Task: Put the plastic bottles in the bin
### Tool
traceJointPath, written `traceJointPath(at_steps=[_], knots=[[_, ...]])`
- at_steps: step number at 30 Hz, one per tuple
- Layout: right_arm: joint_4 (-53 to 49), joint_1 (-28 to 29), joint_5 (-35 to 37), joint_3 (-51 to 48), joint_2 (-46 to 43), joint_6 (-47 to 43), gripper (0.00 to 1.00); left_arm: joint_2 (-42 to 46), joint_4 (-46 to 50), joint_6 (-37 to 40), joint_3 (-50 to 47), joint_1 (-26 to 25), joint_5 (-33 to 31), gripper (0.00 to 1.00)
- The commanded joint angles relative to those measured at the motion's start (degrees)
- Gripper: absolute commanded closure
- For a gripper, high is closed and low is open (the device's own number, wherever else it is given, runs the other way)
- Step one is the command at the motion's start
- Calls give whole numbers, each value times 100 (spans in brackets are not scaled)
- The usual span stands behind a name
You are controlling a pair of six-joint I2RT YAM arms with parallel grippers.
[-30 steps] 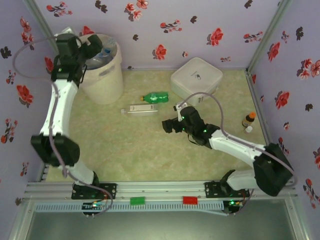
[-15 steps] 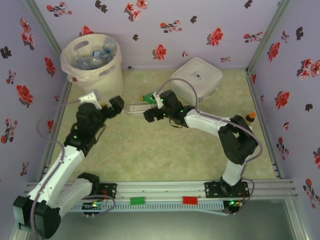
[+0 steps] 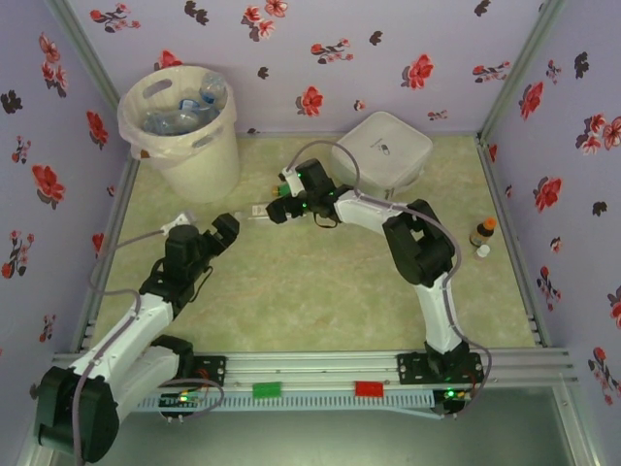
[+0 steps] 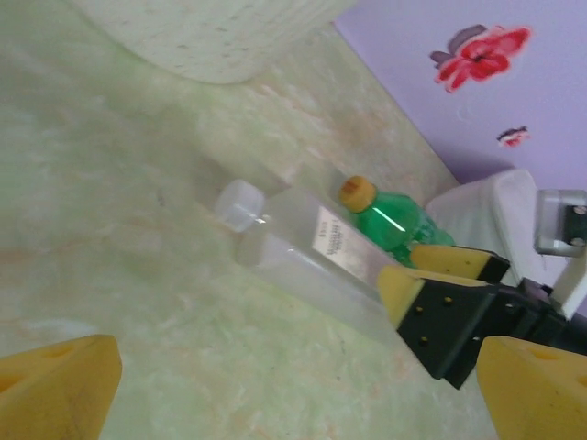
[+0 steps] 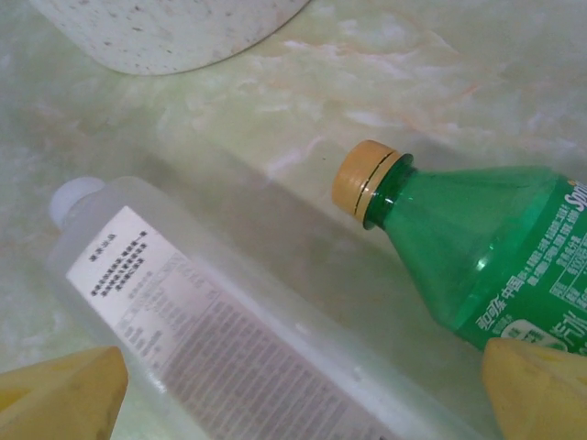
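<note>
Far left, back corner: bin [image 3: 179,131] stood upright on the tabletop [image 3: 320,291], bag liner folded over its rim, several plastic bottles [image 3: 184,107] heaped inside. Nearer and slightly right: left hand [image 3: 209,231] held well above bare tabletop, jaws spread wide, nothing between them; in its own wrist view both yellow fingertips [image 4: 55,385] sat at the bottom corners of the frame. Just beyond it: a clear bottle [image 4: 303,261] with white cap and printed label lay flat on the tabletop, cap end toward the bin. Beside that, on the far side, a green bottle [image 4: 390,225] with a yellow cap, also on its side, cap pointing the same way. Right hand [image 3: 281,206] reached across from the right and hung over both bottles, jaws wide, gripping neither; in its wrist view the clear bottle [image 5: 202,348] and green bottle [image 5: 477,257] lay between the fingertips [image 5: 537,390]. Contact could not be judged. Right of it: white square box [image 3: 381,146] near the back wall. Far right: small brown bottle [image 3: 482,233], orange cap, upright.
</note>
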State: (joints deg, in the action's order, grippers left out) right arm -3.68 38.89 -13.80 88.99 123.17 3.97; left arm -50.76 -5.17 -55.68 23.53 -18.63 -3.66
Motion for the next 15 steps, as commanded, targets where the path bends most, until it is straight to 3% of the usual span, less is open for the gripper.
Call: traceJointPath(at_steps=[1,6,15], knots=[[-420,21,-332,145,52,-203,0,103,-283,-257,-181,79,-148,0],[-424,56,-528,-285,-198,-107,0,-13,-456,-290,-295,77,-148,0],[-401,258,164,-705,-328,-89,1,-544,-747,-347,-157,79,18,0]])
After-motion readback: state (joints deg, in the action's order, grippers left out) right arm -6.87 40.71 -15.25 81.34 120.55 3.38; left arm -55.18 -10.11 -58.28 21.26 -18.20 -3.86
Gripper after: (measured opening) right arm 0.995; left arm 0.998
